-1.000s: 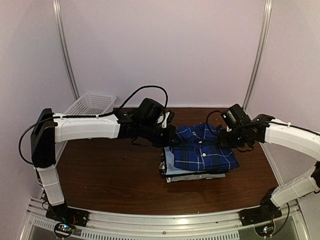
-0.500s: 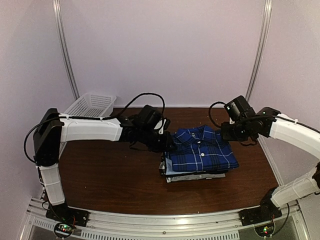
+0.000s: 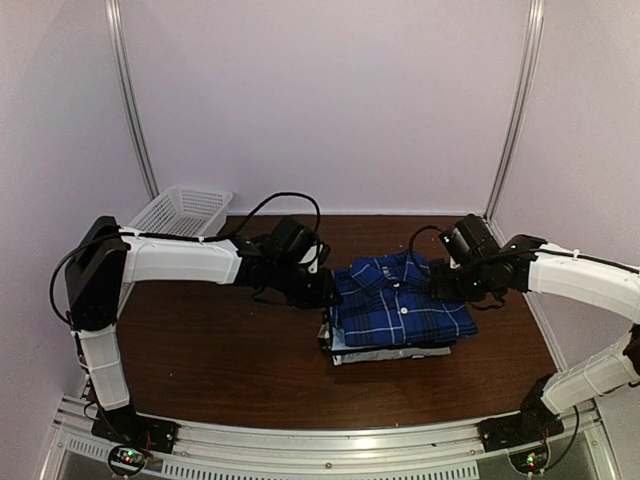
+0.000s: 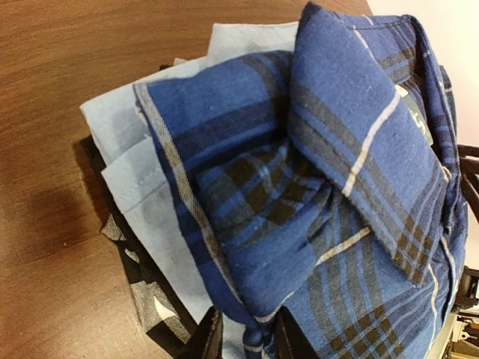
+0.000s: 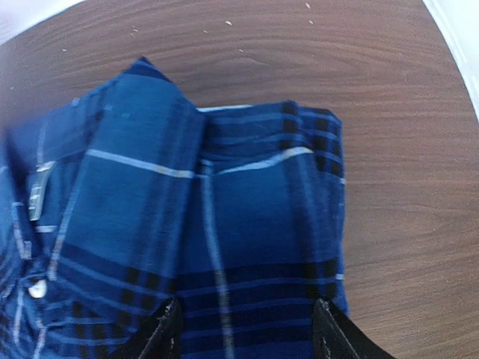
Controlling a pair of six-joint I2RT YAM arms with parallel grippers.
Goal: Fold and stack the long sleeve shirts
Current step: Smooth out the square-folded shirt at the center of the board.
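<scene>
The dark blue-and-black plaid shirt lies folded, collar to the rear, on top of a stack at the table's middle. Under it are the light blue shirt and a dark grey-patterned one. My left gripper is at the stack's left edge. In the left wrist view it is part open around a bunched fold of the plaid shirt's edge. My right gripper hovers over the shirt's right rear part. In the right wrist view it is wide open above the plaid cloth.
A white lattice basket stands at the back left corner. The brown wooden table is walled on three sides by pale panels. The light blue and grey layers stick out at the stack's front left.
My left gripper has slid left and nearer, drawing the plaid shirt's left edge with it. My right gripper rose off the shirt, then came back down over its right side.
</scene>
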